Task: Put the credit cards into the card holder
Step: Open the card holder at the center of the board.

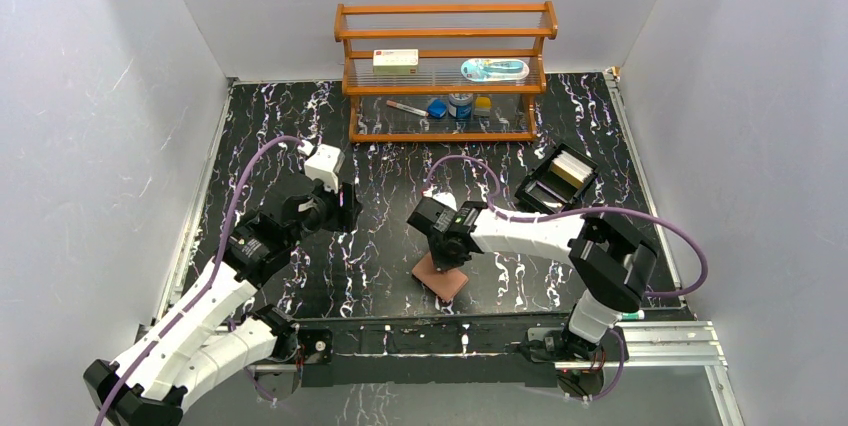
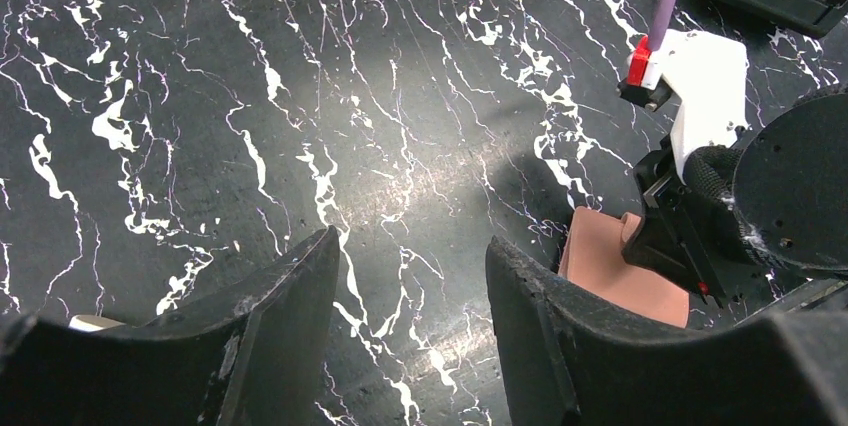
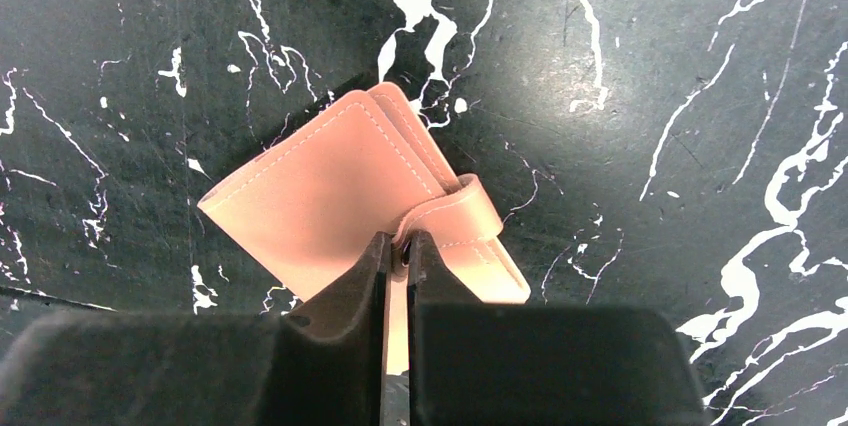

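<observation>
Right gripper (image 3: pixel 400 246), lower centre, pinches shut on the snap tab (image 3: pixel 462 211) of the card holder (image 3: pixel 330 196), presumably to unfasten it; left gripper (image 2: pixel 410 246) hangs open, empty

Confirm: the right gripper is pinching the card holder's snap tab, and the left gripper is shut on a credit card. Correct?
Not quite. The left gripper is open and holds nothing; only bare table shows between its fingers in the left wrist view. The rest stands: the right gripper is pinching the card holder's snap tab.
</observation>
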